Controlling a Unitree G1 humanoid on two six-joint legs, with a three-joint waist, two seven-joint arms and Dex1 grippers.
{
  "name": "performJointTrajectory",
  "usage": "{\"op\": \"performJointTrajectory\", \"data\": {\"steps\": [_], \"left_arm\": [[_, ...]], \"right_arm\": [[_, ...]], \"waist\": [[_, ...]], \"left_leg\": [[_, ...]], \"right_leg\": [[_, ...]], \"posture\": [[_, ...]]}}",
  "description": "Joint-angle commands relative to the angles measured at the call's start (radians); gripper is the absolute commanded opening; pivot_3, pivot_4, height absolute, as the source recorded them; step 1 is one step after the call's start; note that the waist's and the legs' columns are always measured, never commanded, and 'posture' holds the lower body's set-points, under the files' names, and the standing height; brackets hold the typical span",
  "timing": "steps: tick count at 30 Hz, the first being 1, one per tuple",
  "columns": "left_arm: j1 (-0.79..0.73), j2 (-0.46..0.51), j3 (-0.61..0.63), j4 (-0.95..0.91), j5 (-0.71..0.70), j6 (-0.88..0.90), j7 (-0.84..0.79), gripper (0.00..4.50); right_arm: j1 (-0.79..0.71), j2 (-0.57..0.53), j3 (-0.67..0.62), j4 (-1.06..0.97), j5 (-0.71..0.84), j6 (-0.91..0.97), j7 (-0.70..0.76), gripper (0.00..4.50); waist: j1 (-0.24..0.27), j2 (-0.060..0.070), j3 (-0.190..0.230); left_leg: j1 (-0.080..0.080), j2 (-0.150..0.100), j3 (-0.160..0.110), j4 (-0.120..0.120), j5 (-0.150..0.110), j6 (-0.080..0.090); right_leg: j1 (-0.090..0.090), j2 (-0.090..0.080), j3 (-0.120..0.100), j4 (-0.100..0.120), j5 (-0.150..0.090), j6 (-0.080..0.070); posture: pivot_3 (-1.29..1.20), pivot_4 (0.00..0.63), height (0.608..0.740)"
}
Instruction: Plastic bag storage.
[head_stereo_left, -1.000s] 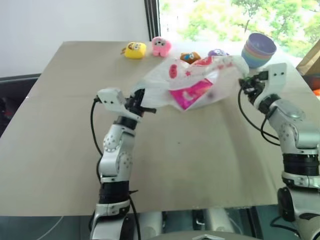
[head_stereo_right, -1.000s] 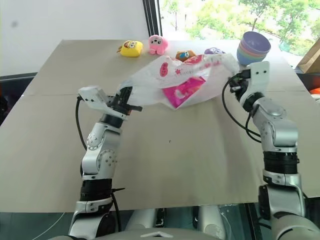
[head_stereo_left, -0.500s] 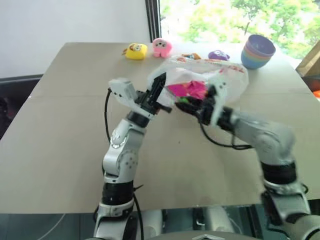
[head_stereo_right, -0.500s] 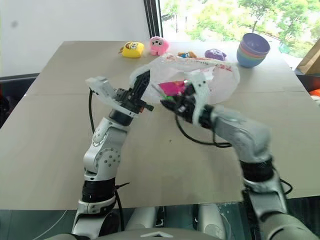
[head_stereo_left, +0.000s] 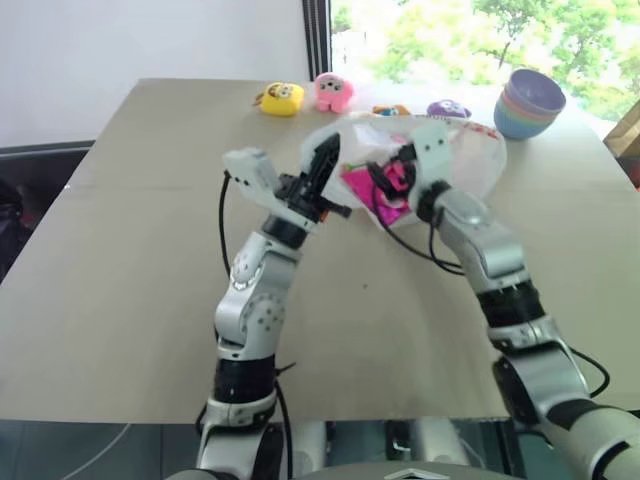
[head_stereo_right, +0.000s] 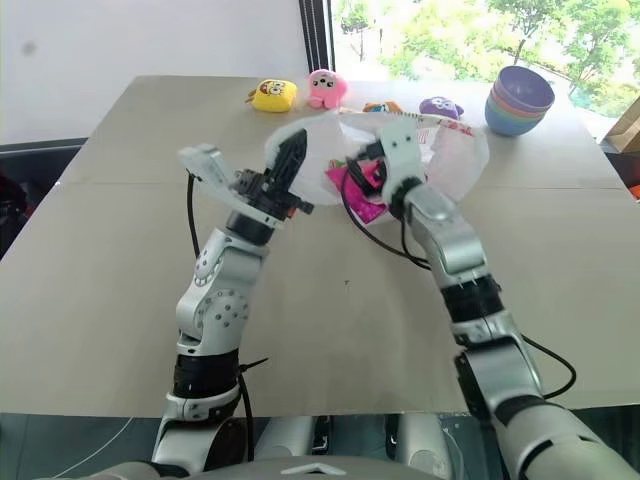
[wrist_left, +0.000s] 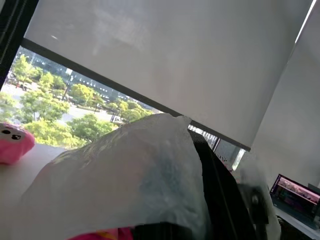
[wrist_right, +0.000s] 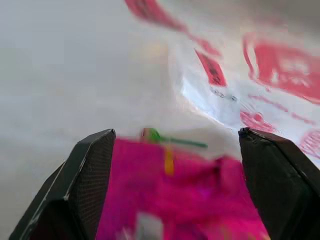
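Pinching a fold of the plastic bag (head_stereo_left: 470, 160), the left gripper (head_stereo_left: 325, 165) is holding its two black fingers (wrist_left: 220, 195) fully closed on the thin film, tilted upward above the table (head_stereo_left: 120, 290). In the left wrist view the translucent-white film is draping right over those fingers. Just beside them, the right gripper (wrist_right: 175, 185) is standing with its fingers (wrist_right: 87, 175) spread wide, gripping nothing. It is pointing into the bag's mouth, and in the right wrist view the magenta snack packet (wrist_right: 180, 200) is lying between the two spread fingers, close ahead; whether either finger is touching it cannot be told. The bag is hanging lifted between and behind both grippers, its red printed logos showing past the right fingers, and the magenta packet is sitting inside it, seen through the film.

Farther out beyond the bag, along the far edge of the table, a yellow plush toy (head_stereo_left: 281, 98) and a pink plush toy (head_stereo_left: 332, 91) are sitting side by side, well apart from the left fingers. A small orange toy (head_stereo_left: 392, 108) and a purple toy (head_stereo_left: 447, 108) are peeking out just behind the bag's top edge. A stack of pastel bowls (head_stereo_left: 529, 102) is standing off beyond the right arm, near the window.
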Motion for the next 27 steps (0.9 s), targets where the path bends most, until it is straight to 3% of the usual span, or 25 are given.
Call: {"op": "performJointTrajectory", "data": {"steps": [1, 9, 14, 19, 27], "left_arm": [[-0.029, -0.018, -0.016, -0.003, 0.004, -0.018, -0.009, 0.00], [-0.058, -0.036, -0.050, -0.008, 0.002, -0.005, -0.026, 0.00], [-0.041, -0.042, -0.064, -0.014, 0.014, -0.007, -0.032, 0.00], [-0.028, -0.040, -0.071, -0.021, 0.021, -0.011, -0.030, 0.00], [-0.005, -0.040, -0.067, -0.029, 0.028, -0.018, -0.026, 0.00]], "right_arm": [[-0.010, -0.006, -0.042, -0.066, -0.038, -0.018, -0.035, 4.00], [-0.075, -0.028, -0.045, 0.130, -0.185, -0.064, -0.130, 4.00], [-0.188, 0.003, -0.040, 0.373, -0.247, -0.146, -0.191, 4.00], [-0.303, 0.024, -0.069, 0.578, -0.264, -0.265, -0.262, 4.00], [-0.390, 0.035, -0.134, 0.694, -0.259, -0.370, -0.340, 4.00]], "waist": [[-0.008, 0.000, 0.000], [-0.020, 0.000, 0.000], [-0.024, 0.001, 0.000], [-0.025, 0.001, 0.000], [-0.025, 0.001, 0.000]], "left_leg": [[0.001, 0.001, 0.000, 0.000, 0.000, 0.000], [0.002, 0.001, 0.000, 0.000, 0.000, 0.000], [0.001, 0.001, 0.001, 0.000, 0.000, 0.000], [0.001, 0.001, 0.001, 0.000, 0.000, 0.000], [0.001, 0.001, 0.002, -0.001, 0.000, 0.000]], "right_leg": [[-0.001, 0.000, 0.001, 0.000, 0.000, 0.000], [-0.001, 0.001, 0.003, 0.002, 0.000, 0.000], [-0.002, 0.001, 0.003, 0.002, 0.000, 0.000], [-0.002, 0.001, 0.004, 0.002, 0.000, 0.000], [-0.003, 0.000, 0.004, 0.002, 0.000, 0.000]], "posture": [[0.00, 0.150, 0.740], [0.00, 0.150, 0.740], [0.00, 0.150, 0.740], [0.00, 0.150, 0.740], [0.00, 0.150, 0.740]]}}
